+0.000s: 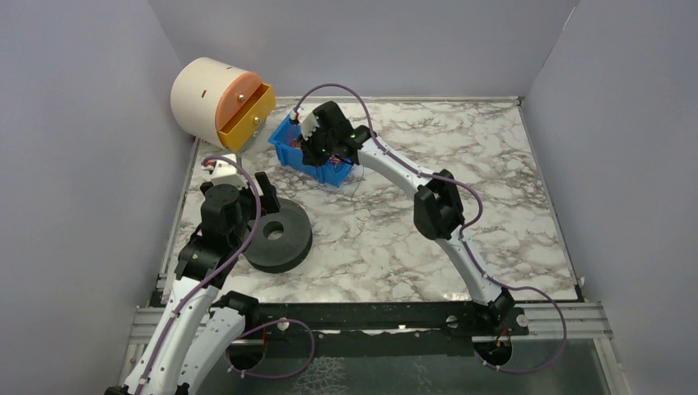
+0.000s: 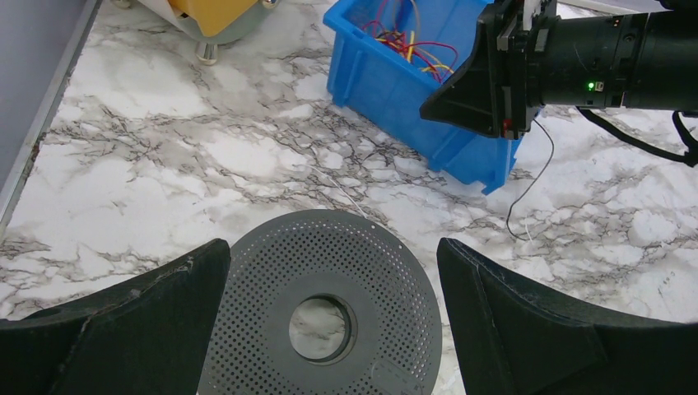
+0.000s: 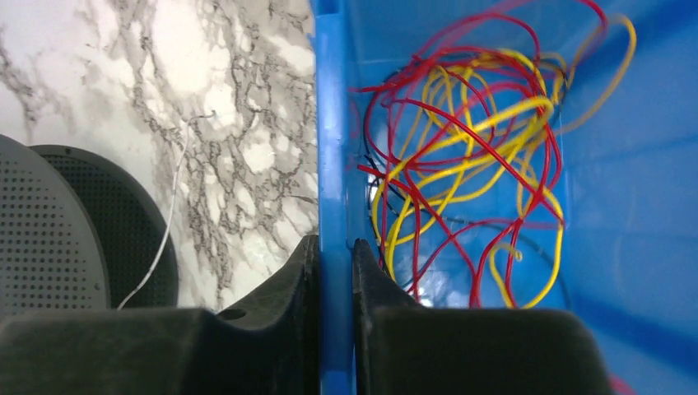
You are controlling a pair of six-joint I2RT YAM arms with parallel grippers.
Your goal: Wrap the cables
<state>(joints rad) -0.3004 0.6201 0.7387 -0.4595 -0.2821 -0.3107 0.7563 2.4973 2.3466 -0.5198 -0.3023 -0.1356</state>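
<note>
left gripper point(image 2: 333, 263) is gaping wide over a black perforated spool point(image 2: 263, 280); at one o'clock, right gripper point(image 3: 336, 251) is pinching the wall of a blue plastic bin point(image 3: 331, 123) containing thin red and yellow cables point(image 3: 469, 132).

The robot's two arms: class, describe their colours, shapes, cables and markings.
The left arm and right arm both have white tubular links and bulky black joint housings. A lilac cord loops along each. The fingers are broad, matte black wedges. A small green light glows on the right wrist.
</note>
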